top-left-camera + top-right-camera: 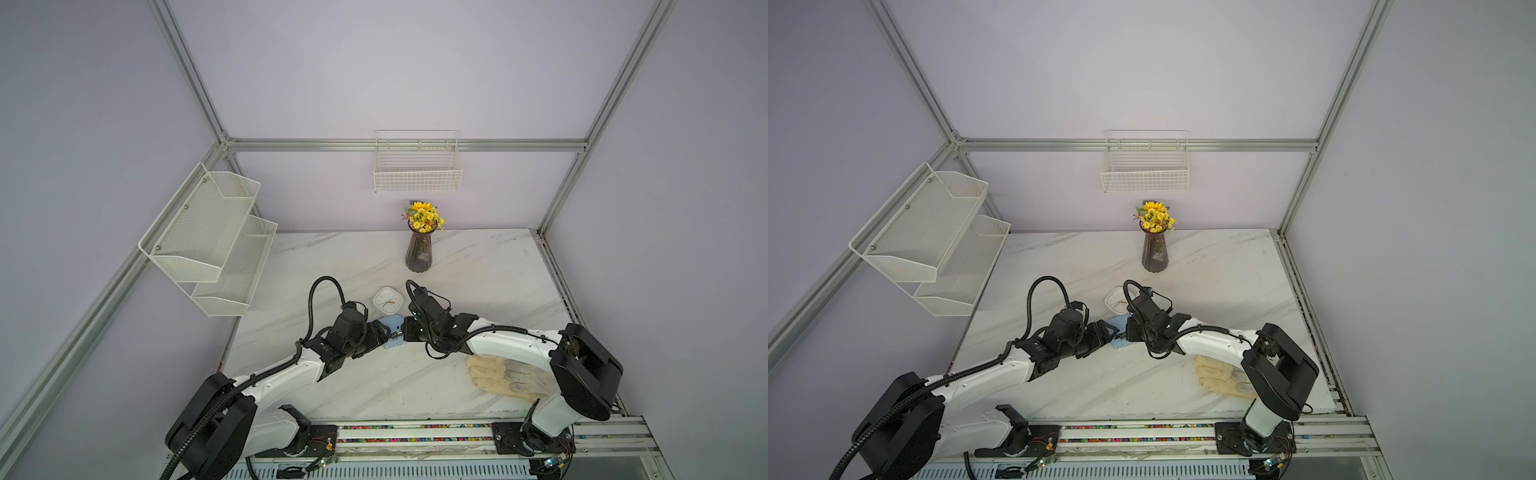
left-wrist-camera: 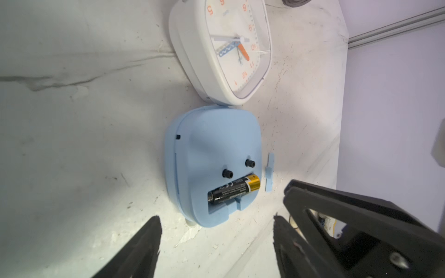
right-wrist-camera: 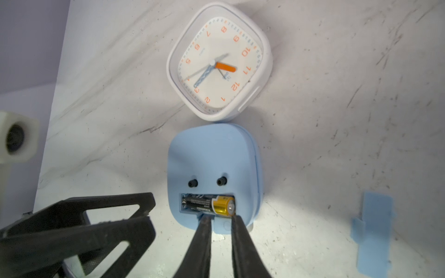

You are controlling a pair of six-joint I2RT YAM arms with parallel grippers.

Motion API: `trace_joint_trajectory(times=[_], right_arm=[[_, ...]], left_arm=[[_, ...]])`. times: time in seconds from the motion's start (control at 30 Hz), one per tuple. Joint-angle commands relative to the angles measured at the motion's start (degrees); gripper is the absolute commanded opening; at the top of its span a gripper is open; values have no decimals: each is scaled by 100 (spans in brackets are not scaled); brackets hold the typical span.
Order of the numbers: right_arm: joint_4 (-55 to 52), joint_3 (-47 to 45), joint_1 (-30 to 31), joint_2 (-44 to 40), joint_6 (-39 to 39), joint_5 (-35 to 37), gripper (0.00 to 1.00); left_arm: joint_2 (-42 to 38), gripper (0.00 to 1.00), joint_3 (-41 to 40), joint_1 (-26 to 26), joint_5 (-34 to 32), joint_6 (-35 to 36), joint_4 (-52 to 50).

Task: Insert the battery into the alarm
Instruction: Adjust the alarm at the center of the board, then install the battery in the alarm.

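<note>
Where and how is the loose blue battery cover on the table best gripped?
Probably across its long edges, descending from straight above: the battery cover lies flat and thin on the table, apart from the blue alarm, so side approaches find nothing to pinch.

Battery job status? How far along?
Done: the battery lies in the open slot on the back of the blue alarm. In hand: the right gripper, jaws slightly apart, sits at the slot's edge by the gold end; the left gripper hovers open, holding nothing. Left: confirm it is fully seated, which I cannot tell; the cover lies loose on the table.
</note>
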Motion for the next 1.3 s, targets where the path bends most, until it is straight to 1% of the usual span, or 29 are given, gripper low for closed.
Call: trace_joint_trajectory(times=[0.0,0.23,0.43,0.53,0.83,0.87,1.27], right_arm=[[-424,315,61,142,-203,247,21],[-608,634,121,451,-276,372,21],[-771,739,175,623,-309,422,19],[-809,778,213,725,-311,375,19],[-905,890,252,897,-295,426,18],[-921,902,252,912,-293,448,18],[-981,928,270,1037,-277,459,16]], left_arm=[[90,72,166,117,-114,126,22],[367,64,63,282,-7,2,649],[523,62,152,391,21,37,790],[666,61,191,409,148,46,926],[1025,59,398,433,427,55,984],[1235,59,407,443,430,50,991],[1451,55,461,436,485,-32,918]])
